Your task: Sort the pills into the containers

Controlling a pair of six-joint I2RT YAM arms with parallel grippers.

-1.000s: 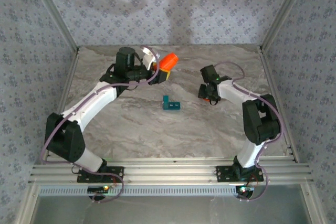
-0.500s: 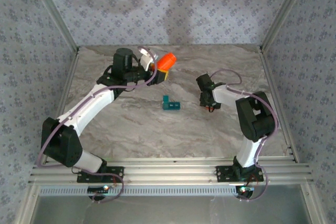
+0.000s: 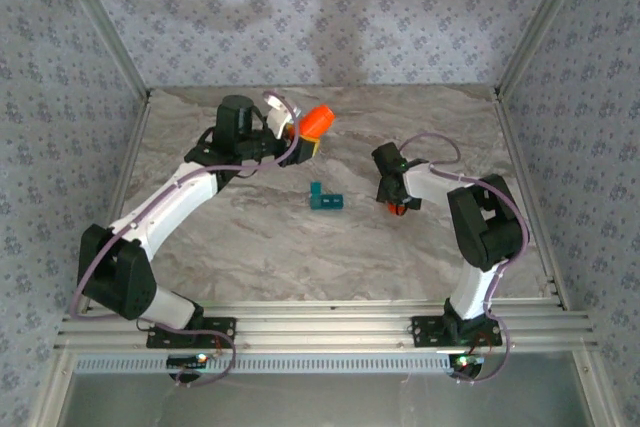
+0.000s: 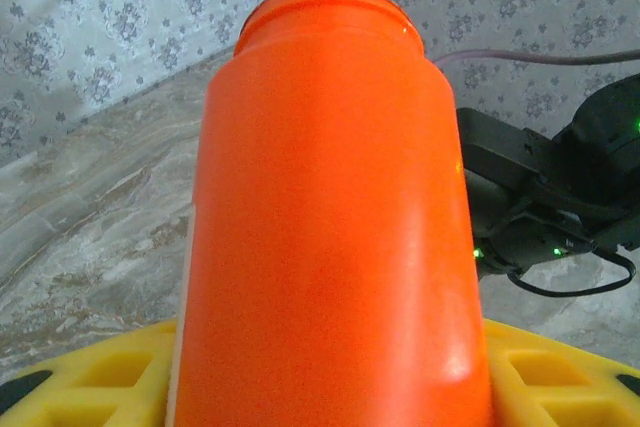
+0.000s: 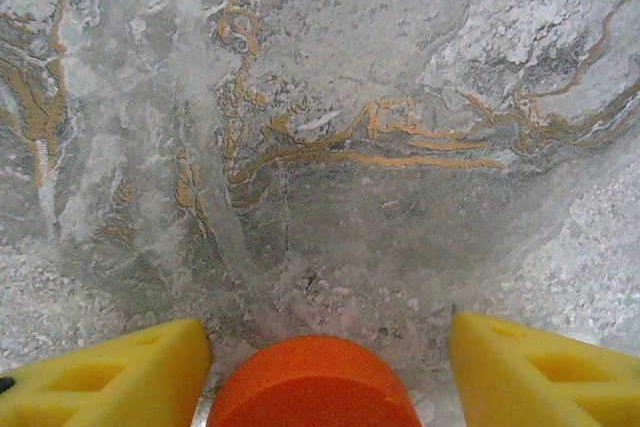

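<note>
My left gripper [image 3: 308, 133] is shut on the orange bottle [image 3: 318, 120], held tilted above the back of the table; up close the bottle [image 4: 330, 207] stands between the yellow fingers [image 4: 90, 377], its mouth facing away. The teal pill box [image 3: 325, 199] lies mid-table with one lid flipped up. To its right, my right gripper [image 3: 398, 203] points down at the table, open, with the round orange cap [image 5: 312, 387] lying loose between its yellow fingers [image 5: 540, 367]. A gap shows on the cap's right side. The pills are out of view.
The marble tabletop [image 3: 260, 247] is bounded by aluminium posts and patterned walls on three sides. The right arm's black wrist [image 4: 560, 177] sits just beyond the bottle in the left wrist view. The arm bases stand on the rail at the near edge.
My right gripper has moved down to the table and opened, leaving the orange cap between its fingers. The left arm with the bottle has barely shifted.
</note>
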